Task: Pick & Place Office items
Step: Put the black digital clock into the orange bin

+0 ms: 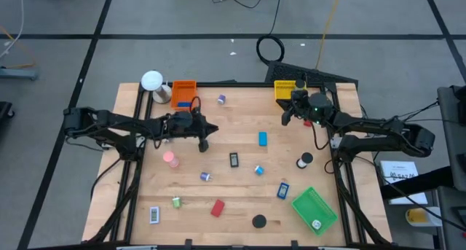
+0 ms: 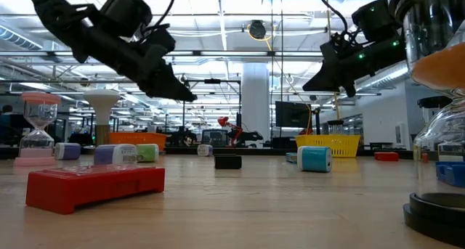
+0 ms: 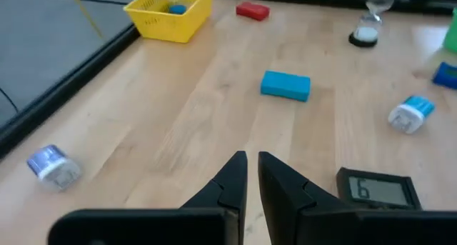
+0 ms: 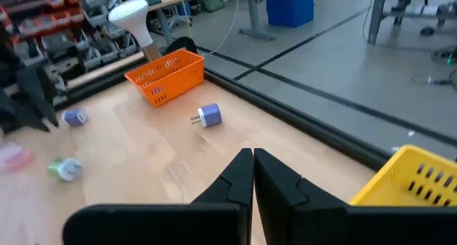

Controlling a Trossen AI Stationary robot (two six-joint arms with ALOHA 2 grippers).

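In the low view a red rectangular piece [image 2: 94, 185] lies closest, flat on the wooden table [image 1: 240, 184], with the dark base of an hourglass [image 2: 439, 213] at the right edge.

Three trays stand on the table. The orange tray [image 1: 183, 91] sits at the far left corner and holds something blue; just beside it stands the white ball-topped object [image 1: 152, 82]. The yellow tray [image 1: 285, 90] is at the far right corner, and the left wrist view shows a small blue piece inside it. The green tray [image 1: 314, 208] lies tilted near the front right corner with a small whitish piece in it.

The other office items lie scattered well apart: a purple plug adapter near the orange tray, a blue rectangle [image 1: 263, 138] mid-table, a small black display piece [image 1: 234, 159], a pink piece [image 1: 170, 159], a purple plug adapter, a blue plug adapter, a blue rectangle [image 1: 282, 191], a green plug adapter, a black-and-white rectangle [image 1: 153, 215], a black disc [image 1: 259, 221] and an hourglass [image 1: 304, 161].

The left gripper [image 1: 204, 143] hangs above the table just right of the orange tray, its fingers nearly together with a thin gap, holding nothing. The right gripper [image 1: 286, 119] hovers just in front of the yellow tray, fingers pressed together and empty. A small red piece [image 3: 252, 11] lies close to the yellow tray.
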